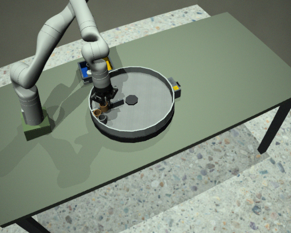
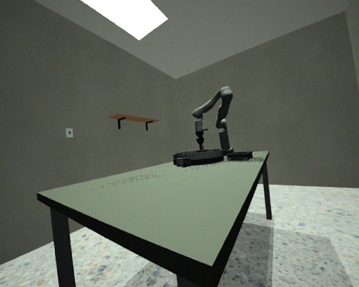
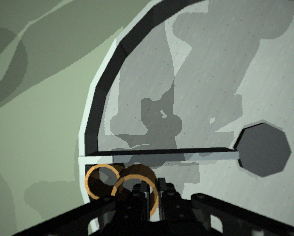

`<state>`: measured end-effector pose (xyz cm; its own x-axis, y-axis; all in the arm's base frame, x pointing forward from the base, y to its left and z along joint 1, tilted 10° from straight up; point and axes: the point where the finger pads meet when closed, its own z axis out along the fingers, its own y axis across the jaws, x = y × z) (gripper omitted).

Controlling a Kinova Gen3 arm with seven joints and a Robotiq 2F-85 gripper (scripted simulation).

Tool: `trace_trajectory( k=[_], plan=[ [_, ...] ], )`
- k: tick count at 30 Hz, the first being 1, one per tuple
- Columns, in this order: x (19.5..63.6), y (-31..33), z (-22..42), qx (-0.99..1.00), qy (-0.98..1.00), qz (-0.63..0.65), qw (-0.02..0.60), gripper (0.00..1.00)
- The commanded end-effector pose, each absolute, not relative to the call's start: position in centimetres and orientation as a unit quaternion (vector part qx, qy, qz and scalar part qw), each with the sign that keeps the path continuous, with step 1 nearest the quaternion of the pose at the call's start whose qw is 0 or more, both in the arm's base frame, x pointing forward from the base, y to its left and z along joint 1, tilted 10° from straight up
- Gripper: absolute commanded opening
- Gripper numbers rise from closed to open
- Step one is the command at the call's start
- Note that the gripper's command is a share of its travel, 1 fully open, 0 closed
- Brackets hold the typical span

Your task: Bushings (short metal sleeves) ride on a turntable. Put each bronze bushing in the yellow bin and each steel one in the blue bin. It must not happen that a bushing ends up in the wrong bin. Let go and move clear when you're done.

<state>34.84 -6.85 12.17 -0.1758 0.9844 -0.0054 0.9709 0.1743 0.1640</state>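
Note:
My gripper (image 1: 105, 104) (image 2: 201, 146) (image 3: 153, 188) is shut on the wall of a bronze bushing (image 1: 104, 108) (image 3: 145, 171) and holds it a little above the turntable (image 1: 152, 98) (image 2: 198, 157) (image 3: 210, 100). A second bronze bushing (image 1: 97, 113) (image 3: 102, 166) stands beside it, near the turntable's rim. A dark grey steel bushing (image 1: 102, 120) stands next to that one; in the wrist view I cannot make it out. The blue bin (image 1: 84, 70) and the yellow bin (image 1: 108, 64) are side by side behind the turntable, partly hidden by the arm.
A raised divider bar (image 1: 117, 103) (image 3: 200, 156) runs close beside the held bushing, from the rim to the dark hub (image 1: 131, 100) (image 3: 262, 150). The turntable has a raised wall all round. A grey box (image 1: 177, 93) (image 2: 183, 162) with a yellow patch stands against its right side.

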Motion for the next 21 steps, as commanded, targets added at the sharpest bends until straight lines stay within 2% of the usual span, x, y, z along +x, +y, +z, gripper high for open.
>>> trace_trajectory(
  k=[1,21],
  plan=[
    [34.89,-6.83,12.23,0.639,0.764,0.062,0.055,0.0],
    [34.8,-6.82,12.83,0.639,0.765,0.062,0.055,0.0]
  ],
)
